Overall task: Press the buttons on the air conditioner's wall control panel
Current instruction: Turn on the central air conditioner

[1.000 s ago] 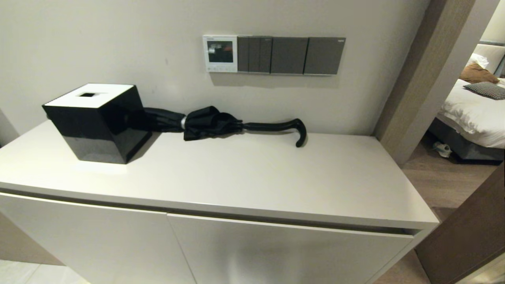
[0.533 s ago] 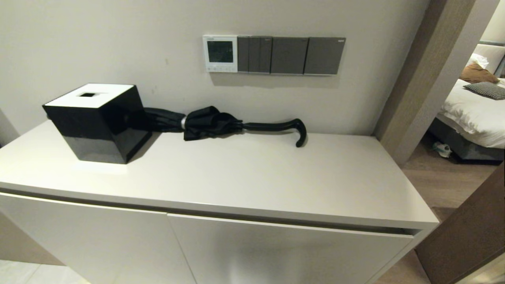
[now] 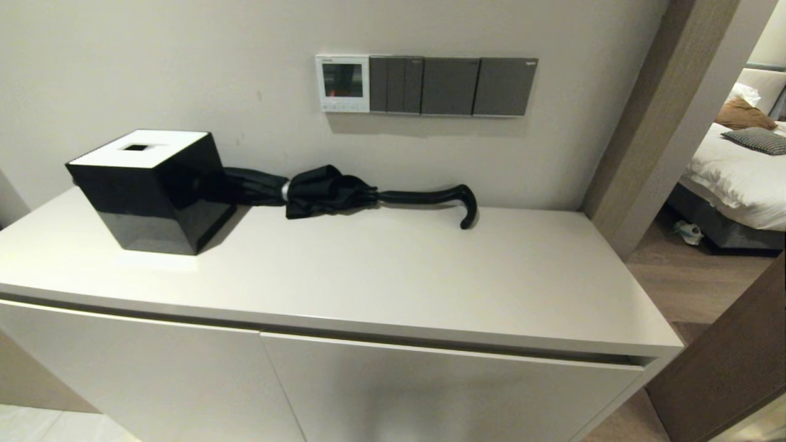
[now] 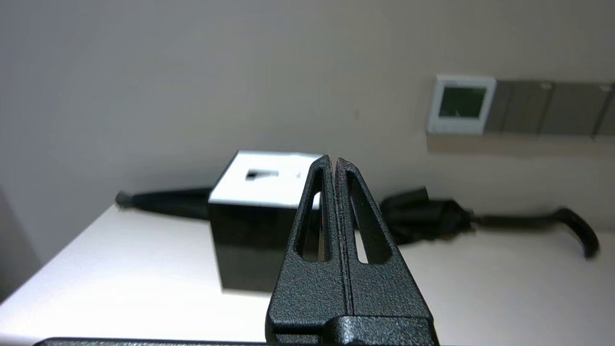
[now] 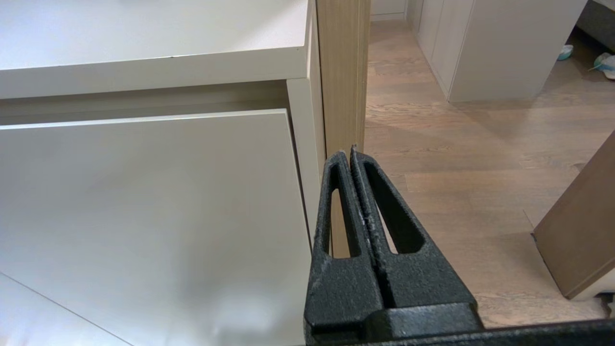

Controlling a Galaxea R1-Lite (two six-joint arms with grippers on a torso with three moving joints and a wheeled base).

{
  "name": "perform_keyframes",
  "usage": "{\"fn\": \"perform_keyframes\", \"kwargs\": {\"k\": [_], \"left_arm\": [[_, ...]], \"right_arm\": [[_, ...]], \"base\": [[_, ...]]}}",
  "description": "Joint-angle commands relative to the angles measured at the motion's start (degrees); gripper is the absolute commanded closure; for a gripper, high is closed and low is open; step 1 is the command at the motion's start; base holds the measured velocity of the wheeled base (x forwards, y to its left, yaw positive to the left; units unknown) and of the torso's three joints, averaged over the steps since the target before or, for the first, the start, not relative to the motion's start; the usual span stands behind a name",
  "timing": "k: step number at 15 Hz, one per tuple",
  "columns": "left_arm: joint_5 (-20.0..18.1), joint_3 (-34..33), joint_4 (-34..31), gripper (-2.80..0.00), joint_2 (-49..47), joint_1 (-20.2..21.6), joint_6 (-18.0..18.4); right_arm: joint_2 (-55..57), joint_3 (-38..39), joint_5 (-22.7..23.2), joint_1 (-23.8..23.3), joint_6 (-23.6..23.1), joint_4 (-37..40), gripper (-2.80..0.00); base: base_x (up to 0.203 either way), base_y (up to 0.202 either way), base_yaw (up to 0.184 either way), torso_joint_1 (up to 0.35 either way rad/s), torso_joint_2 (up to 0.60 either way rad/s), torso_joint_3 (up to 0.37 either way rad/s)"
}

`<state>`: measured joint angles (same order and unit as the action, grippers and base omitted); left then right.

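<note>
The white-framed control panel (image 3: 342, 83) hangs on the wall above the cabinet, with a dark screen and a row of tiny pale buttons (image 3: 342, 107) along its bottom edge. It also shows in the left wrist view (image 4: 461, 104). Neither gripper shows in the head view. My left gripper (image 4: 334, 161) is shut and empty, raised above the level of the cabinet top, before its front edge, pointing toward the black box and far from the panel. My right gripper (image 5: 349, 151) is shut and empty, low by the cabinet's right front corner.
Dark grey switch plates (image 3: 453, 86) sit right of the panel. On the cabinet top (image 3: 393, 270) stand a black tissue box (image 3: 150, 190) with a white top and a folded black umbrella (image 3: 350, 193) against the wall. A wooden door frame (image 3: 663, 116) and bedroom lie right.
Only the reflections on the panel's screen have changed. Nothing else has moved in the head view.
</note>
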<state>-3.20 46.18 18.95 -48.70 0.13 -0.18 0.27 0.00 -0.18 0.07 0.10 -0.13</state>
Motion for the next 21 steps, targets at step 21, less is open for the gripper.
{"fn": "perform_keyframes", "kwargs": {"k": [21], "left_arm": [[2.2, 26.5, 11.3, 0.00, -48.0, -27.3, -5.7]], "right_arm": [[0.1, 0.2, 0.0, 0.0, 0.0, 0.0, 0.00]], "base": [[0.000, 0.000, 0.000, 0.000, 0.00, 0.000]]}}
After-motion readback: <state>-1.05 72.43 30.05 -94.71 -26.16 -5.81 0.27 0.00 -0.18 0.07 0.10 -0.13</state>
